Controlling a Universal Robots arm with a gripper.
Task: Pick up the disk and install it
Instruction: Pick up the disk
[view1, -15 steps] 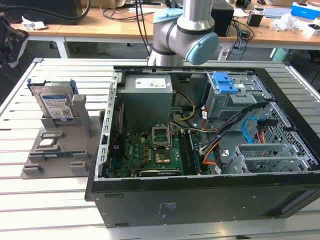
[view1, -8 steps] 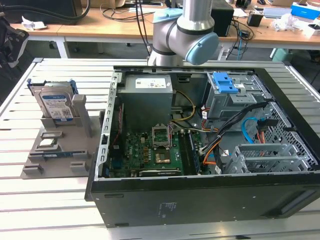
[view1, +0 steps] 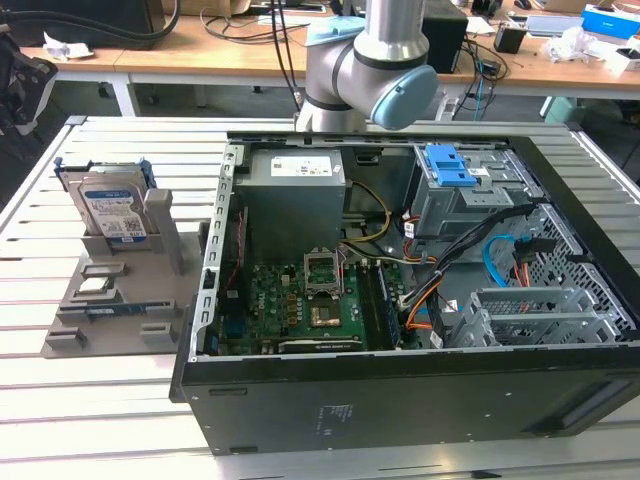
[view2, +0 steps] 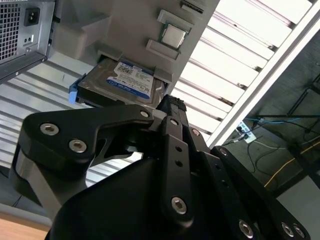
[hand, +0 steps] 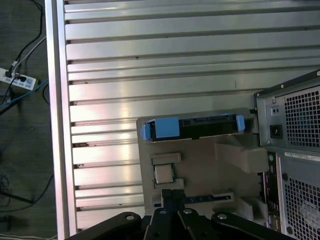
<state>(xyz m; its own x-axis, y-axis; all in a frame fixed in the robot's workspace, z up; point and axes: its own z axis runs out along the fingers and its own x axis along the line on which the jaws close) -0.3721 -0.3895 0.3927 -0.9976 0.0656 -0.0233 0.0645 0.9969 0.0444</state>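
We've got the open black metal computer case (view1: 400, 400) off to one side of the fingers (hand: 166, 201). The grey plastic parts stand (hand: 200, 165) below them props the silver hard disk in its blue carrier bracket (hand: 195, 129) upright just beyond the tips, handy for grabbing. The black gripper (hand: 171, 194) hangs pinched together, empty.

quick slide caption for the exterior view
Silver hard drive in a blue plastic carrier bracket stands in a grey holder beside the open black computer case.

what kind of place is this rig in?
Probably a robotics lab or workshop: an open desktop PC case on a slotted aluminium table, the disk standing in a grey fixture, cluttered desks behind.
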